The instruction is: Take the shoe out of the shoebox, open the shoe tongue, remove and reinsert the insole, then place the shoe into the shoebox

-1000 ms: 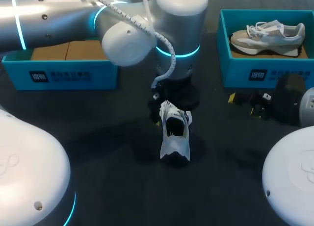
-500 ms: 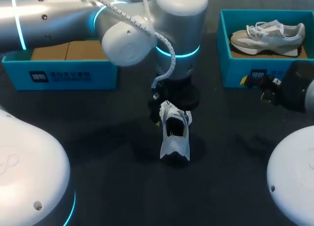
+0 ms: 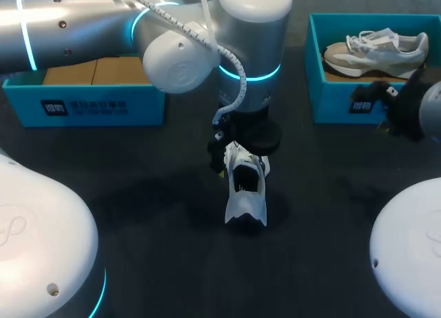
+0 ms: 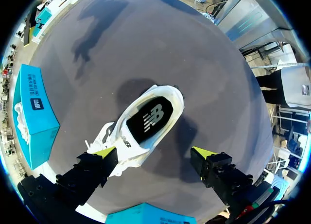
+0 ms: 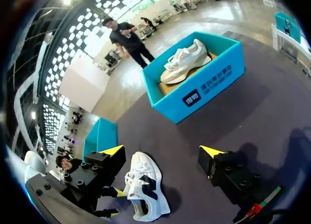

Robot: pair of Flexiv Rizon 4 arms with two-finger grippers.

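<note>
Beneath the white shoe (image 3: 244, 187) lay the dark table (image 3: 165, 221), and the shoe stood there on its sole, outside both boxes. Above the shoe's far end hung our left arm (image 3: 83, 28), a thick silver limb from the left side, its wrist pointing straight down over that end.

Beyond the shoe and to its left sat the left shoebox (image 3: 89, 107), teal, with only brown cardboard (image 3: 93, 71) showing inside. Beyond the shoe and to its right sat the right shoebox (image 3: 331, 101), also teal, and it held a grey shoe (image 3: 375, 49).

Our right arm (image 3: 413, 111) was well to the right of the white shoe, just in front of the right shoebox's near wall. The right gripper (image 5: 162, 150) had its fingers spread wide, with nothing held between them.

The left gripper (image 4: 154, 152) hung directly over the white shoe with its fingers also wide apart. One yellow tip lay at the shoe's laced end, though we could not tell whether it touched. The other tip stood well clear of the shoe, so nothing was clamped.

Inside the white shoe we saw the dark insole (image 4: 148, 122) lying flat, visible through the open mouth.
</note>
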